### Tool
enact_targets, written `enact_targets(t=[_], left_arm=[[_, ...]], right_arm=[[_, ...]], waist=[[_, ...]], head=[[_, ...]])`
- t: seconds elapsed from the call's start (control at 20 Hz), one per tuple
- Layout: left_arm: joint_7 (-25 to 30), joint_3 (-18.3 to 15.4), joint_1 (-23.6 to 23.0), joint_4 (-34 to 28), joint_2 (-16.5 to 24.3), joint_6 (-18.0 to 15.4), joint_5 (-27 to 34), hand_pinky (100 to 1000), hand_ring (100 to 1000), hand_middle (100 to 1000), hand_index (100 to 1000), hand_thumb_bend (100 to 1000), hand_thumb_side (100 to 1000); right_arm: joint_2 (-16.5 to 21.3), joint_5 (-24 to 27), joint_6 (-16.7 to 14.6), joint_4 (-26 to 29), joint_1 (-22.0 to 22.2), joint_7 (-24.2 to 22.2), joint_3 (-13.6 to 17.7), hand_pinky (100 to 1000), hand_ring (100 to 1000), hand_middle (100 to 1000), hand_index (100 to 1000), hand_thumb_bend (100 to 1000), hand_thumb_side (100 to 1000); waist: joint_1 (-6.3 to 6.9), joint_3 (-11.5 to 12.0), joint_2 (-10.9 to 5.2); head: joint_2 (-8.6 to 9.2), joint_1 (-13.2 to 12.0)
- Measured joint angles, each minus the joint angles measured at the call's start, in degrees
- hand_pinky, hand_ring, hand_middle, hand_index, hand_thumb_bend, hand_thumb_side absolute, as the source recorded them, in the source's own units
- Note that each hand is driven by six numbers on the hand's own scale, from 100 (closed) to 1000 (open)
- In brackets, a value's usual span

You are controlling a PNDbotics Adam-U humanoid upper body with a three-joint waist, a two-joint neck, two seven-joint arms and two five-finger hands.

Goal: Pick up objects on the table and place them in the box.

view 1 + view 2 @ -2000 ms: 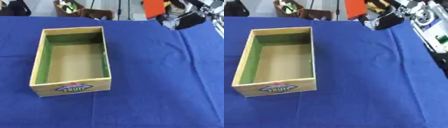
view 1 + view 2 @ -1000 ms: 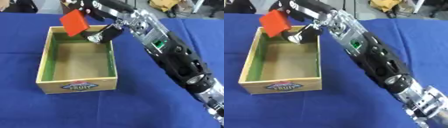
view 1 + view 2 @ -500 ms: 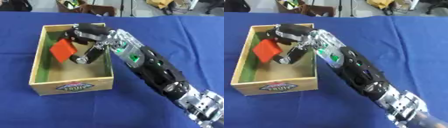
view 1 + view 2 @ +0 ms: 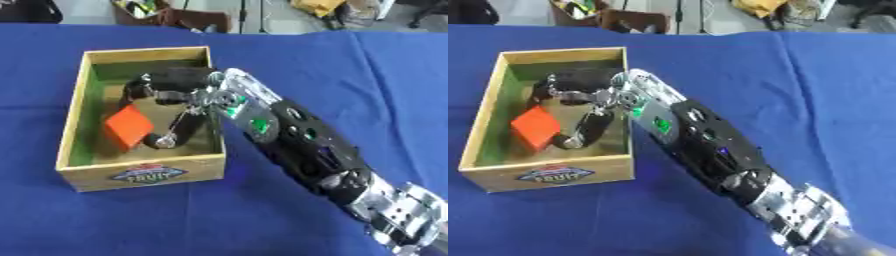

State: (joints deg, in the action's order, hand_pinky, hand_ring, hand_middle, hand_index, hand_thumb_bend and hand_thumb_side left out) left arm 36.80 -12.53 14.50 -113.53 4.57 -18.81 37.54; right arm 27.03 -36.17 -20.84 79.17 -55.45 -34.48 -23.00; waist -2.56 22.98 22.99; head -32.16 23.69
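Note:
A wooden box [image 4: 144, 51] with green inner walls and a fruit label on its front stands on the blue table, left of centre. My right arm comes in from the lower right and crosses the box's right wall. My right hand [image 4: 173, 88] is down inside the box. An orange block [image 4: 128, 126] sits low in the box near the left wall, tilted on a corner. It lies between the curled fingers above it and the thumb [image 4: 171, 135] to its right. My left hand shows in neither view.
The blue cloth [image 4: 367, 85] covers the whole table around the box. Beyond the far edge stand a brown box with clutter [image 4: 184, 16] and a yellow thing [image 4: 317, 6] on the floor.
My right hand has carried the orange block from the far right edge over the box and lowered it inside. The block now sits lower and nearer the front than half a second ago.

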Motion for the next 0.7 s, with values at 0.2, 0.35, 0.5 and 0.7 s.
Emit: enact_targets(t=[0.2, 0.35, 0.5, 0.7], left_arm=[[0.1, 0.0, -0.2, 0.0, 0.0, 0.1, -0.1, 237, 249, 346, 509, 100, 949], [0.2, 0.0, -0.4, 0.0, 0.1, 0.2, -0.2, 237, 249, 346, 509, 100, 947], [0.2, -0.1, -0.5, 0.0, 0.4, 0.2, -0.3, 237, 249, 346, 509, 100, 947], [-0.1, -0.5, -1.0, 0.0, 0.5, 0.2, -1.0, 237, 249, 346, 509, 100, 948]], right_arm=[[0.3, 0.3, -1.1, 1.6, -0.1, 1.8, 1.6, 843, 947, 787, 934, 358, 1000], [1.3, 0.4, -0.9, 3.4, -0.4, 5.1, 2.7, 839, 942, 781, 940, 347, 1000], [2.8, 1.4, 0.2, 6.6, -0.5, 8.5, 4.3, 828, 927, 750, 918, 262, 1000], [6.0, 6.4, 4.3, 13.9, 1.3, 13.9, 7.9, 811, 907, 691, 865, 123, 1000]], waist=[[0.29, -0.2, 0.00], [0.31, -0.5, -0.02], [0.31, -1.4, -0.10], [0.34, -2.8, -0.56]], head=[[-0.01, -0.2], [-0.02, -0.4], [-0.10, -0.9], [-0.48, -2.2]])
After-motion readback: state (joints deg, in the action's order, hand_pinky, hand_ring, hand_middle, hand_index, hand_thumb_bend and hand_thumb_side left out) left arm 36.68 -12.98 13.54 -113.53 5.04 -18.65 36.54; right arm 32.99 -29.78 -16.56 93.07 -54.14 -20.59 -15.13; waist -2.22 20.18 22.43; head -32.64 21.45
